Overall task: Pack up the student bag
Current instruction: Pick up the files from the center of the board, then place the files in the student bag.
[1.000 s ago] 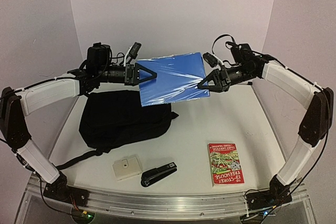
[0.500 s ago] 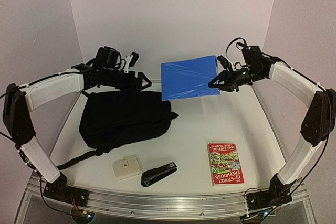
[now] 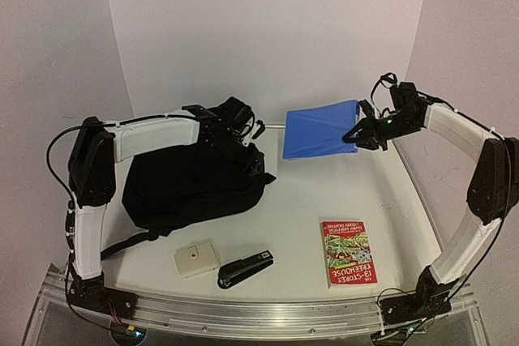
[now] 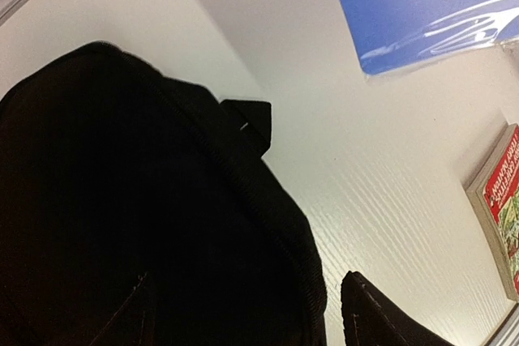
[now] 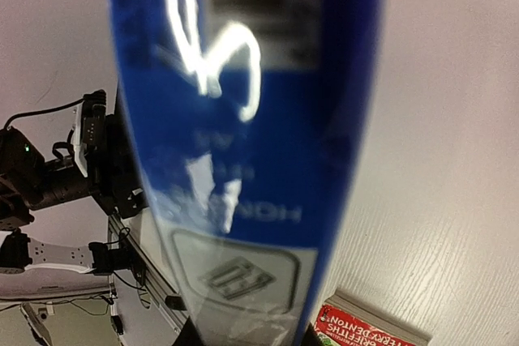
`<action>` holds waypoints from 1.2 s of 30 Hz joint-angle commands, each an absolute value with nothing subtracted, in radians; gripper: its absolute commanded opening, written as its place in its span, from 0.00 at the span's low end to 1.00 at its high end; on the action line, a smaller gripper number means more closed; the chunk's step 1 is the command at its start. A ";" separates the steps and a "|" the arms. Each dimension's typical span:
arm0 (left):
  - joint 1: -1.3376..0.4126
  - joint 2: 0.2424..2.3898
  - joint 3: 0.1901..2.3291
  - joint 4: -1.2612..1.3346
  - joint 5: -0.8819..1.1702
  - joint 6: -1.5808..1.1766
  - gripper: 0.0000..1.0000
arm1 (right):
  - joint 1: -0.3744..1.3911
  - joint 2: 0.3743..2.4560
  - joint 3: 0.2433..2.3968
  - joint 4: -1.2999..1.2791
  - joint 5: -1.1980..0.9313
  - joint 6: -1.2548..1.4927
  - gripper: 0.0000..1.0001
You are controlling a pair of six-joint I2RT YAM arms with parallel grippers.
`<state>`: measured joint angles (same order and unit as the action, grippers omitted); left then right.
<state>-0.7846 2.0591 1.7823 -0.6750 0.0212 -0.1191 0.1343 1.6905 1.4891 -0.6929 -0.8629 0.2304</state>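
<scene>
Along the near edge of the white table (image 3: 324, 192), just beyond the metal rail (image 3: 259, 307), three small things lie in a row. To the left is a flat cream-coloured rectangular box (image 3: 196, 259), with a small black stapler (image 3: 245, 269) just beside it. Well apart to the right, a red paperback book (image 3: 346, 252) with a busy picture cover lies flat.

Behind the box and stapler, the large black soft fabric backpack (image 3: 182, 188) lies flat on the left half of the table. One long black strap (image 3: 122, 245) trails toward the near left corner, and a short fabric loop (image 3: 268, 177) sticks out of its right end. The left arm reaches across over the backpack, and the left gripper (image 3: 255, 164) points down at the bag's right end near that loop. Its wrist camera looks closely onto the backpack (image 4: 146, 224) and shows two dark fingertips spread wide apart, but I cannot tell whether they touch the bag.

Farther back and to the right, the right gripper (image 3: 355, 133) pinches the right-hand corner of a flat blue glossy plastic-wrapped pack (image 3: 319, 131), holding it tilted in the air, well apart from the backpack. In the right wrist view the blue pack (image 5: 243, 119) fills the middle, with pale printed labels under the shiny wrap
</scene>
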 commanded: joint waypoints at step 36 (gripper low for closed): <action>-0.821 1.855 1.820 -0.657 -0.246 -0.182 0.00 | 0.170 1.661 1.329 -0.268 -1.119 0.541 0.00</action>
<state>-0.8182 1.9409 1.8470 -0.7415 -0.2132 -0.1653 0.1349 1.6901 1.3391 -0.4214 -1.0442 0.4591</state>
